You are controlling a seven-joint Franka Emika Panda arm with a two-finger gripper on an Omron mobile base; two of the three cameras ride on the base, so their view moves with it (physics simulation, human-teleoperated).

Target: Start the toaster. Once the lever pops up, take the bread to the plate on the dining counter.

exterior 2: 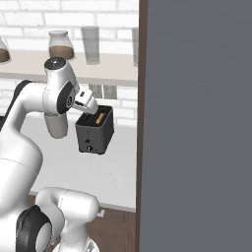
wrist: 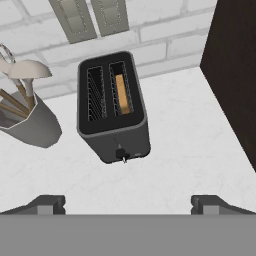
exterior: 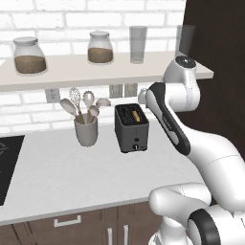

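Note:
The dark grey toaster stands on the light grey worktop against the white brick wall, its knob on the narrow face toward me. The bread sits low in the toaster's right slot, with its golden crust edge showing; the left slot is empty. My gripper hangs above and in front of the toaster, open, its fingertips wide apart with nothing between them. In the right base view the white hand is just over the toaster's top. The plate and the dining counter are out of view.
A grey utensil holder with spoons and a whisk stands left of the toaster. A tall dark panel rises close on the toaster's right. A shelf with jars and glasses runs overhead. A black cooktop lies far left.

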